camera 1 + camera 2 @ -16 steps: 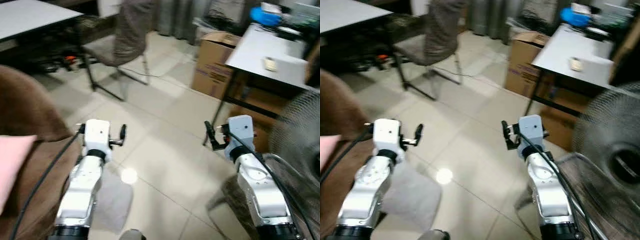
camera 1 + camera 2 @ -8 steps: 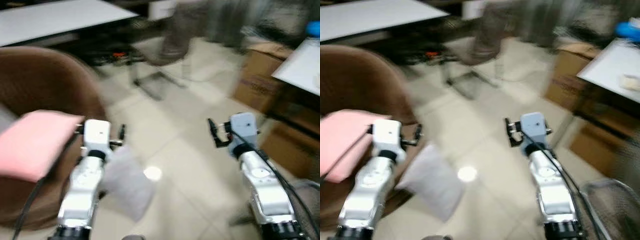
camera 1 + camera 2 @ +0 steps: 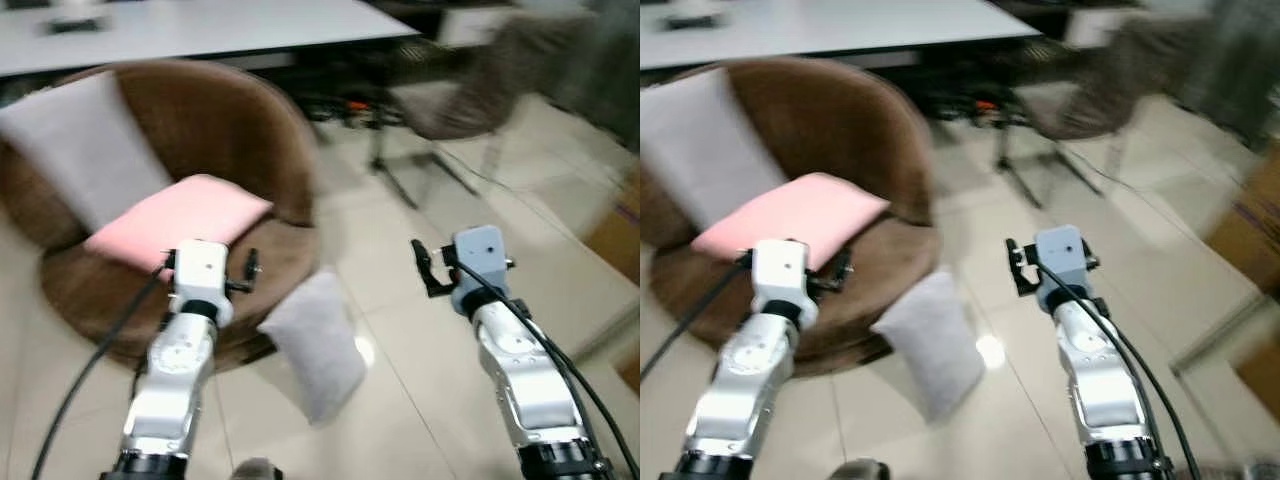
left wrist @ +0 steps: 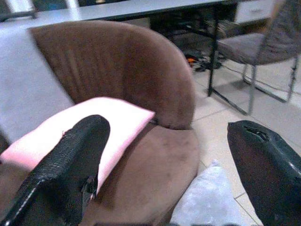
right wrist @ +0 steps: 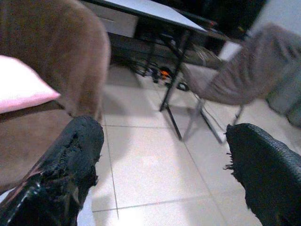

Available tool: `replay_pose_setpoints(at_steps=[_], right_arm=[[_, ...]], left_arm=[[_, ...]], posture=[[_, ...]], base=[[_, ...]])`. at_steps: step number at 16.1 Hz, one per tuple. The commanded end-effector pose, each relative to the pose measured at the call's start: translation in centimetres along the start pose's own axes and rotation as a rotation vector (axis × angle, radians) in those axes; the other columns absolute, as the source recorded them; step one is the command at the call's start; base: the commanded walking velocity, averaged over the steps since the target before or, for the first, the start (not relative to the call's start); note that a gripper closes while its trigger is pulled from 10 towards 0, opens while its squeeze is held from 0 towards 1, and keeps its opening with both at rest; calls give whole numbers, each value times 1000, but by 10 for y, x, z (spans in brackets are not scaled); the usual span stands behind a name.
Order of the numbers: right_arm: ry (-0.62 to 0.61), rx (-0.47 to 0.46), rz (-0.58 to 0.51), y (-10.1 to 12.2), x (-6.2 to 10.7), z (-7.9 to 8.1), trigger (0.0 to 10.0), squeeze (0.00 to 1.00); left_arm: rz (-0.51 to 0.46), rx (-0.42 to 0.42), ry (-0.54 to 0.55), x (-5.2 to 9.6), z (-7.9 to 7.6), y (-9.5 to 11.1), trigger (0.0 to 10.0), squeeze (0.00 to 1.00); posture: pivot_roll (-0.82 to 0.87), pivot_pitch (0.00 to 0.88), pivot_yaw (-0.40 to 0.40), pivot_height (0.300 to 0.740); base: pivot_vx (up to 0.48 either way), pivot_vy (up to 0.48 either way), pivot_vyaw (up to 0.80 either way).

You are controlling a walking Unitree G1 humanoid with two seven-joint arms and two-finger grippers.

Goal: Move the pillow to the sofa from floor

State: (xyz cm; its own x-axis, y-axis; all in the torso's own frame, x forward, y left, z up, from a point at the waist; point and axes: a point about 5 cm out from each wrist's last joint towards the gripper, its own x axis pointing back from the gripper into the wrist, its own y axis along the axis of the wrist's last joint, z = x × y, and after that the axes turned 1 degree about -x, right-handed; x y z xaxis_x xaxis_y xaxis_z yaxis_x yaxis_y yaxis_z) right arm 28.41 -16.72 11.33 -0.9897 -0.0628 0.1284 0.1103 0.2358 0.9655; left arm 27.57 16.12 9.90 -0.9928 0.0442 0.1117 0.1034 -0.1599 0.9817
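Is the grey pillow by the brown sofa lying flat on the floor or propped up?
Propped up. The grey pillow stands on edge on the floor tiles, tilted, its upper edge leaning against the brown sofa.

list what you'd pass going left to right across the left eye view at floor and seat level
pink pillow on the brown sofa → left claw → grey pillow on the floor → right claw

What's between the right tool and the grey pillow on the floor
Just bare tiled floor. In the left eye view the right tool hangs open above it, apart from the grey pillow leaning against the brown sofa.
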Motion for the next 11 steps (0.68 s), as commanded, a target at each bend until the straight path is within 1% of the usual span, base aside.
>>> replay_pose_setpoints(at_steps=[1, 2, 6, 11], right_arm=[[12, -8, -2, 2, -2, 2, 10000, 0], [15, -7, -1, 3, -3, 3, 10000, 0], [30, -20, 19, 0, -6, 7, 10000, 0], [23, -23, 24, -2, -5, 6, 10000, 0]], left_arm=[[-21, -18, 16, -1, 3, 5, 10000, 1000], [-20, -21, 22, -1, 3, 5, 10000, 1000], [-14, -28, 43, 1, 9, 3, 10000, 1000], [-10, -36, 43, 2, 9, 2, 10000, 1000]], posture=[[-74, 0, -48, 740], [-70, 0, -51, 740], [-61, 0, -60, 740], [-64, 0, -55, 740]], base=[[0, -405, 800], [0, -480, 575], [0, -480, 0], [0, -480, 0]])
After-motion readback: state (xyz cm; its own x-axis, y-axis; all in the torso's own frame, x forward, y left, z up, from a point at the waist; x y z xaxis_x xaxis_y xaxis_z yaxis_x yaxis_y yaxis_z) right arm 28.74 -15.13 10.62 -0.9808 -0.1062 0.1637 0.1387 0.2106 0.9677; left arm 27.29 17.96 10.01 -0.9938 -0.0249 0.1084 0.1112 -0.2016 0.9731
